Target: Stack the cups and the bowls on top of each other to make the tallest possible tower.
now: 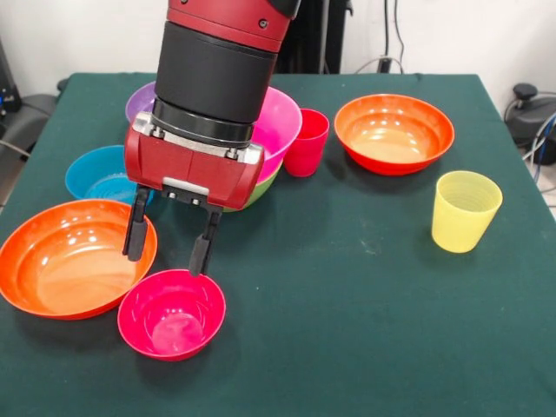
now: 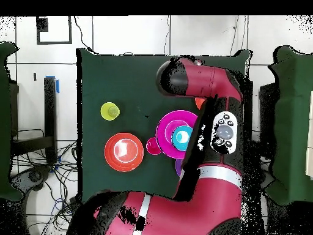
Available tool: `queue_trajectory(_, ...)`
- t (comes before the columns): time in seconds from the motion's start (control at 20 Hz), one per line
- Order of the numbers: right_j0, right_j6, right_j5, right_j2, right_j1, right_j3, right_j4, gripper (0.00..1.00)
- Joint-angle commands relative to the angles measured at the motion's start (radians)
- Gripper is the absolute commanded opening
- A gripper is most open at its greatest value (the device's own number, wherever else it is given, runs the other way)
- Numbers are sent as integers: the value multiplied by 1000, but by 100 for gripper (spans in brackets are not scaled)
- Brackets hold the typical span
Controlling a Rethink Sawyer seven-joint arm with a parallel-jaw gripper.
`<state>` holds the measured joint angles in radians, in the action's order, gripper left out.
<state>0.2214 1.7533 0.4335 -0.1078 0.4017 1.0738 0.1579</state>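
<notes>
A robotics lab: green-clothed table [image 1: 365, 287], loose cables [image 2: 36, 174], tiled floor [image 2: 122, 33].

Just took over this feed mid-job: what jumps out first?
The gripper is left of the front view's centre, open and empty, hanging over the gap between the near orange bowl and the small red-pink bowl. Behind it stands the tower, pink bowl on green. The yellow cup stands alone at that view's right.
</notes>
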Motion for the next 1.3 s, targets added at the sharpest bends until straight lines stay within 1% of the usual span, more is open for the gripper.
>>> queue_trajectory(0.05,-11,97,-38,125,-15,34,-24,100)
queue_trajectory(0.35,-35,93,2,117,-33,8,-38,100)
queue_trajectory(0.55,-48,104,-6,103,-30,18,-42,100)
queue_trajectory(0.7,-39,96,-13,103,-21,32,-46,100)
queue_trajectory(1.1,-42,104,-42,93,-24,39,-52,100)
queue_trajectory(1.3,-39,92,-33,93,-42,10,-49,100)
